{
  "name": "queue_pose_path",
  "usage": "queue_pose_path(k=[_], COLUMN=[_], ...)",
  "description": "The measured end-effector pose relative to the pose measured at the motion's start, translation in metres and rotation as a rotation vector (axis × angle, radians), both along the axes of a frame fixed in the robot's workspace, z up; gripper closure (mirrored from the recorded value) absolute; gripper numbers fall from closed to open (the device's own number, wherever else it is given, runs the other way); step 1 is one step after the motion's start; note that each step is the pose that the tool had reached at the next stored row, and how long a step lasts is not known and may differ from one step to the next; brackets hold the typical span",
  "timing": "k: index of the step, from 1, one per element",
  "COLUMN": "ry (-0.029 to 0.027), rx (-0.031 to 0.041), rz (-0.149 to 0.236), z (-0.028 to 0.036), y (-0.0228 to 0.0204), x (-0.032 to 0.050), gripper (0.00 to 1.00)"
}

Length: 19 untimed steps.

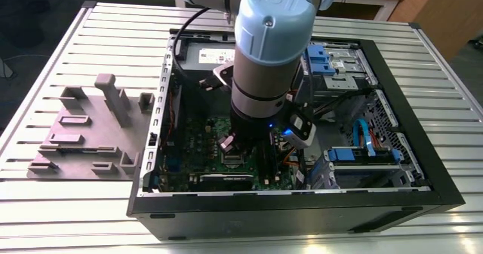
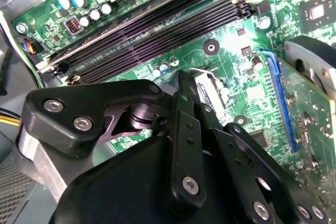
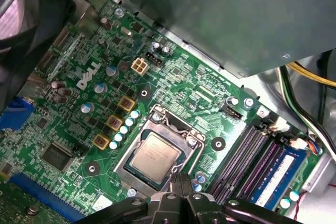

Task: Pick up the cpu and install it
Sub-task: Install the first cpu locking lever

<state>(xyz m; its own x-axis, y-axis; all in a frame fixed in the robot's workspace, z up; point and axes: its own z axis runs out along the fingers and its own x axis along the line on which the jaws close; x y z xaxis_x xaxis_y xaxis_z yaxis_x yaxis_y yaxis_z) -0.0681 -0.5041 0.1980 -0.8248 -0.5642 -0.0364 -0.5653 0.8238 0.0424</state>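
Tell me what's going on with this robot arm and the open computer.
The arm is reaching down into the open computer case, its tool just over the motherboard. The cpu lies flat inside its socket. The tool's tips look closed together beside the chip, holding nothing.

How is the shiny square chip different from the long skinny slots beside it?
The cpu is a small silvery square; the memory slots are long, dark and thin. The cpu lies flat inside a metal-framed socket; the memory slots run side by side as a row. Both sit on the green motherboard.
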Motion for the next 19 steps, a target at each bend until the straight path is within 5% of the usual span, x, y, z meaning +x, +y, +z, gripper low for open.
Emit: queue_pose_path(k=[19], ry=[0.0005], rx=[-0.0012], rz=[0.023], z=[-0.0102], y=[-0.0002], x=[0.0], gripper=[0.9])
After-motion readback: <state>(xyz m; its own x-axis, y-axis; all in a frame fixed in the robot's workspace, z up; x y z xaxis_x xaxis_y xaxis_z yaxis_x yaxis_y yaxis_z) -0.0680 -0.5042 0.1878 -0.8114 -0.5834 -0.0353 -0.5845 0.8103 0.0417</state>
